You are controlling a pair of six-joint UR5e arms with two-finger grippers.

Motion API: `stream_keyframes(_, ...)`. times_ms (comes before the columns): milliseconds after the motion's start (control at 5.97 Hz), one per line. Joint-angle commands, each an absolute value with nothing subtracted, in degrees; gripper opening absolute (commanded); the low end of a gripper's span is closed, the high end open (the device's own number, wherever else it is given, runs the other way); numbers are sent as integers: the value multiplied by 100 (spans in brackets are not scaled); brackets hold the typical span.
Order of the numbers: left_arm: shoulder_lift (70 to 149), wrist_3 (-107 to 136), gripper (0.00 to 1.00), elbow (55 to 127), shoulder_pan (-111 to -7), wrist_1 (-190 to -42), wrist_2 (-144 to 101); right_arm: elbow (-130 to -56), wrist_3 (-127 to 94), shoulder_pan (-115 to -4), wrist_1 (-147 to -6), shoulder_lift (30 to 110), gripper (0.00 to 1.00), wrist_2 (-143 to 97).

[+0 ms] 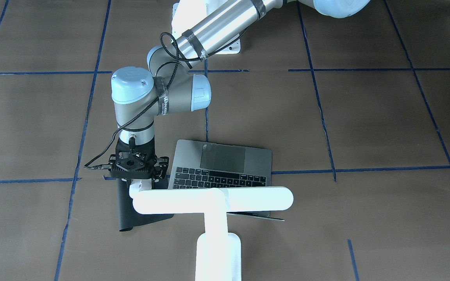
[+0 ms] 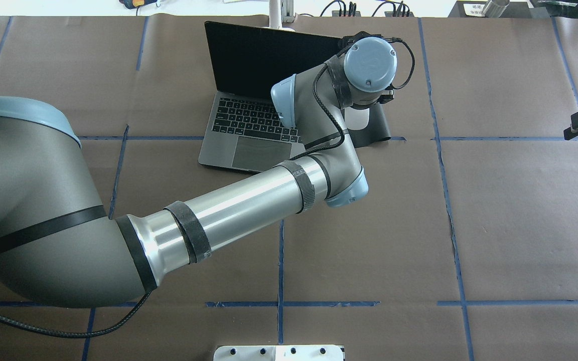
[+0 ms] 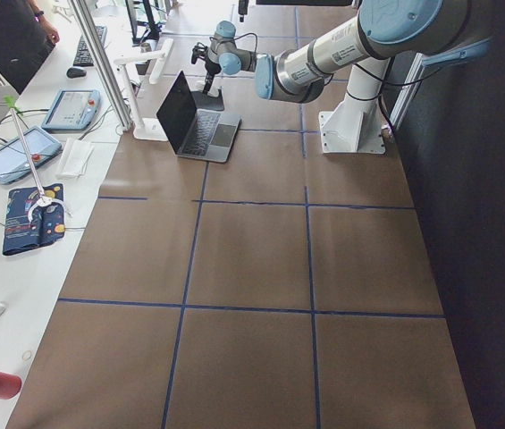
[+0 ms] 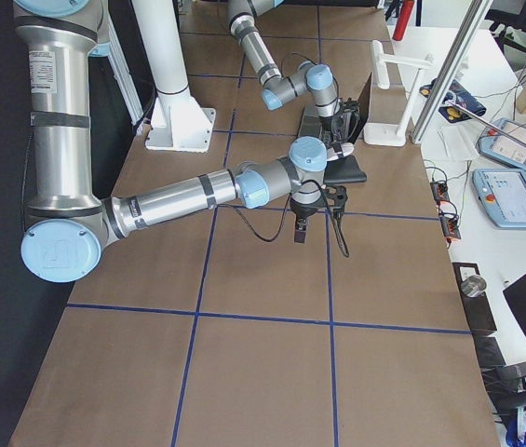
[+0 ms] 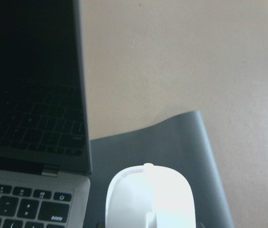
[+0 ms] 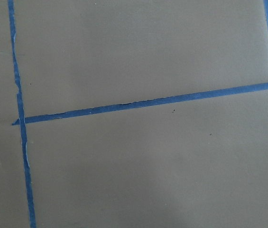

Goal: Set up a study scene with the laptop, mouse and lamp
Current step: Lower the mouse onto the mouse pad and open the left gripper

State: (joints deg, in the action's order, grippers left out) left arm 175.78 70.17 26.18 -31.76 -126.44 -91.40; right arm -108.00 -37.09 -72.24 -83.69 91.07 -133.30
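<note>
- mouse (image 5: 148,199) is at the black mat (image 5: 171,142), just beside the open laptop (image 1: 221,164); left claw (image 1: 139,175) directly over it, can't tell if it's gripping
- lamp (image 1: 213,201) stands behind the laptop lid
- right claw (image 4: 302,231) hangs over the bench (image 6: 138,57); wide open

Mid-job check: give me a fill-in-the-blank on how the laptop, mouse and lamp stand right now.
1. The laptop has its lid ___.
2. The mouse is at a black ___.
3. The arm directly over the mouse is the robot's ___ one.
4. The lamp is coloured ___.

Missing words: open; mat; left; white.
</note>
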Motion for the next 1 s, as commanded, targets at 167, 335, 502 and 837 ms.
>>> stream_keyframes(167,17692,7058,93,2426,-3155,-12770,-8938,-10793,-3709,-7225,-8376,9141,100,-13316)
stream_keyframes(335,17701,7075,100,2426,-3164,-12771,-8938,-10793,-3709,-7216,-8367,9141,100,-13315)
stream_keyframes(502,17762,7110,100,2443,-3181,-12779,-9121,-10802,-3709,-7225,-8376,9141,100,-13315)
stream_keyframes(837,17702,7093,100,2679,-3479,-12622,-10206,-10898,-3691,-7303,-8367,9272,100,-13324)
